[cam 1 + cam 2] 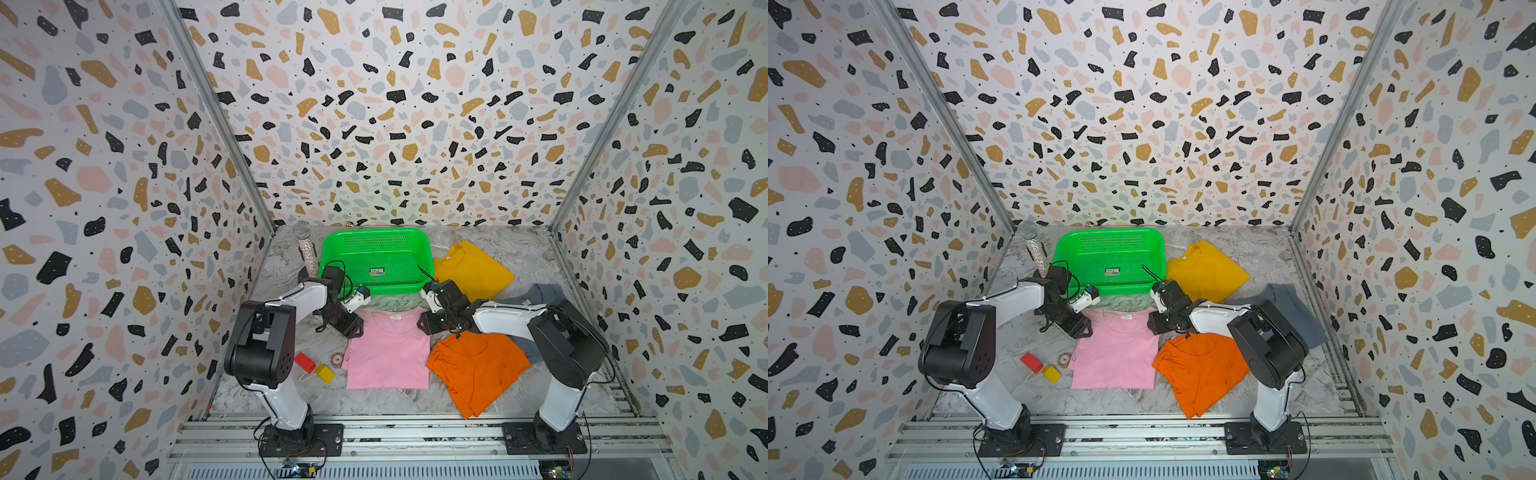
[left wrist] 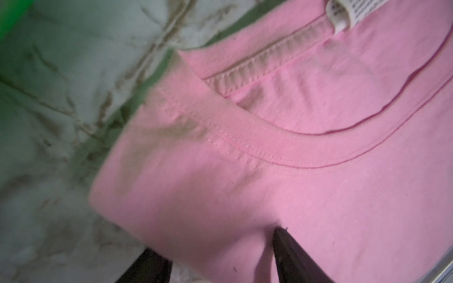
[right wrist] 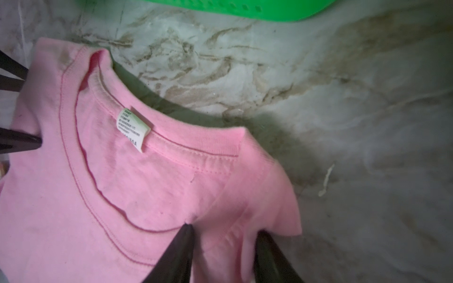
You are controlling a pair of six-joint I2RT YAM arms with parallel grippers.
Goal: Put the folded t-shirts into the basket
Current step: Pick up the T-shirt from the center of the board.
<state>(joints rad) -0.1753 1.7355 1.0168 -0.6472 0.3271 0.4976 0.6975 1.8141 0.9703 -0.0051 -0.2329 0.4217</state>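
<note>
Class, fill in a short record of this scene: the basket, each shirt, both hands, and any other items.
basket: green, at the back, empty but for a sticker
pink shirt: flat, just in front of the basket
orange shirt: right of the pink one
yellow shirt: right of the basket
grey shirt: far right, partly hidden
left hand: jaws apart astride one pink shoulder corner
right hand: jaws apart astride the other
other: microphone, red block, yellow block, all left
</note>
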